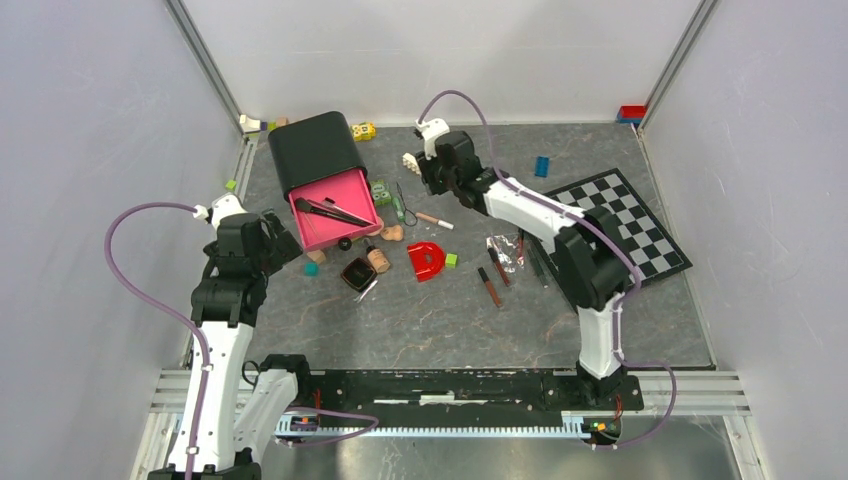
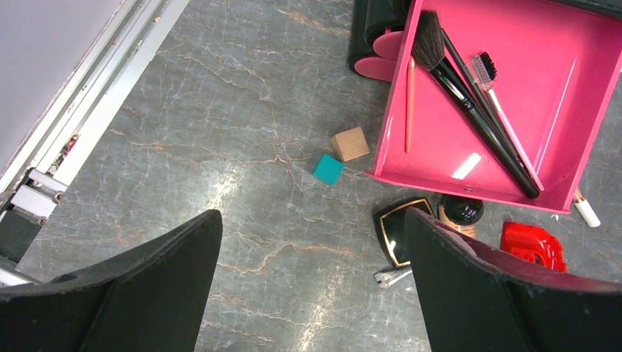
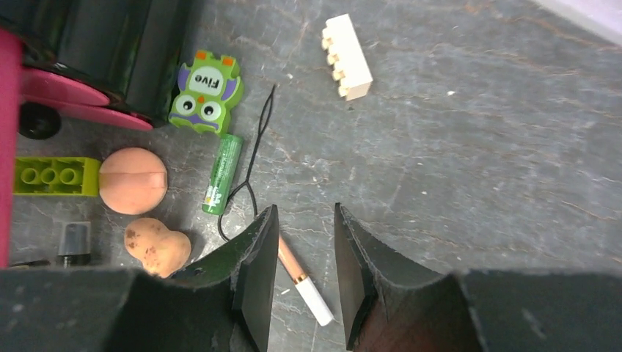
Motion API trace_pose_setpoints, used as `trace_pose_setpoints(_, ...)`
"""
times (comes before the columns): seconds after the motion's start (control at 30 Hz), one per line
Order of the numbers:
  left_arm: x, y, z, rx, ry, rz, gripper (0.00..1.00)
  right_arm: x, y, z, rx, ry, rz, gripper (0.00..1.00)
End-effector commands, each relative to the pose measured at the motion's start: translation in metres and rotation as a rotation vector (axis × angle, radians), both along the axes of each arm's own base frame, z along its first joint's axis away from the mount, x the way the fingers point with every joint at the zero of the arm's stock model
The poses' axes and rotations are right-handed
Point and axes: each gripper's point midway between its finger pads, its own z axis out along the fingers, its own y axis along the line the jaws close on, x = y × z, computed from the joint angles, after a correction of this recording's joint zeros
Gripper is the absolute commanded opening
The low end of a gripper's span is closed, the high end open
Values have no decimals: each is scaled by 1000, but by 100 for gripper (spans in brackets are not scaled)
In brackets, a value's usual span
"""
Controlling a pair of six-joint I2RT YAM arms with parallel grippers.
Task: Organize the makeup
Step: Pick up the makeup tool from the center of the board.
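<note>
Top view: R gripper hangs at 12 o'clock of table centre, near the pink-white pencil. L gripper is at 9, just beside the pink tray, which sticks out of a black box. Btw the arms lie a red D piece, compact and slim tubes. Checkerboard at 3. Grey marbled tabletop, plain white walls.

L wrist: my L fingers stand wide, nothing btw them. Tray at 1 o'clock w/ brushes lying across it; the top view gives only dark sticks. Tan cube and teal cube sit off its 7 o'clock corner. Black-capped bottle sits just below its near wall; compact is partly hidden by my finger.

R wrist: jaws part open, narrow gap, gripping nothing. Pencil lies on the table btw the fingers, running 11 to 5, white end at 5. Neither finger touches it. At 9: two peach sponges, green tube, thin black cord, owl block. Cream brick at 12.
</note>
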Motion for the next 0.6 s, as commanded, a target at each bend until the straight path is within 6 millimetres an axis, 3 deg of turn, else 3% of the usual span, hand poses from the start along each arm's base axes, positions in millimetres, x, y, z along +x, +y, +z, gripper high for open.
trace_pose_setpoints(0.0,3,0,14,-6,-49,3,100,-4,25,-32,-74,110,98,40)
trace_pose_setpoints(0.37,4,0,14,-8,-50,-1,100,14,54,-81,-25,180,109,42)
trace_pose_setpoints(0.57,4,-1,13,-8,-45,-3,100,16,64,-95,23,194,112,43)
